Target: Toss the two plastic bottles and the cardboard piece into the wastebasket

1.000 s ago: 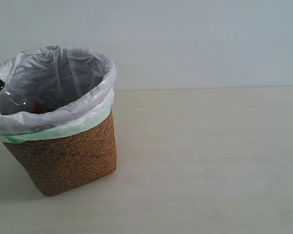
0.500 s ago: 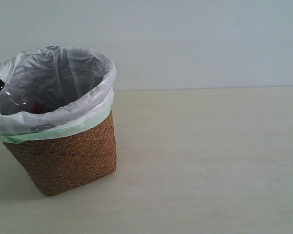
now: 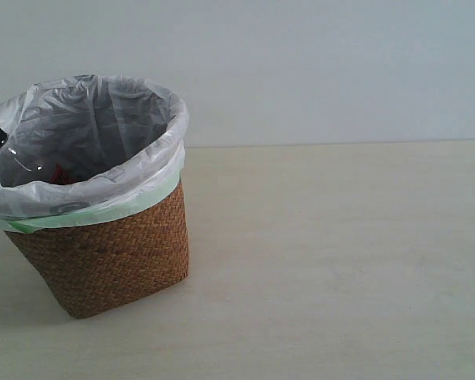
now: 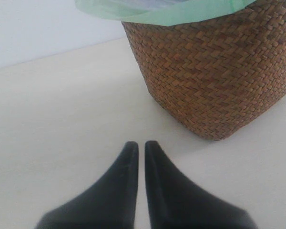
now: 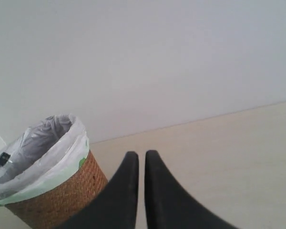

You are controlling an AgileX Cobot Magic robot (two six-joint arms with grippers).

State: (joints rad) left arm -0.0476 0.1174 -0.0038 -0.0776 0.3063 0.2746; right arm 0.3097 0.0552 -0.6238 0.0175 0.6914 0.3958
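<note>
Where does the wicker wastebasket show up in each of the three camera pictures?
Exterior view: the wastebasket stands at the left.
Left wrist view: close beyond the left tool, mostly woven wall.
Right wrist view: farther off, beside the right tool, rim open to view.
Shared landmark: the pale green edge of its bag.

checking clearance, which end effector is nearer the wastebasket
Left. The left end effector hovers close to the woven wall of the wastebasket, well above its base. The right end effector is well back, where the wastebasket looks small and off to one side.
</note>
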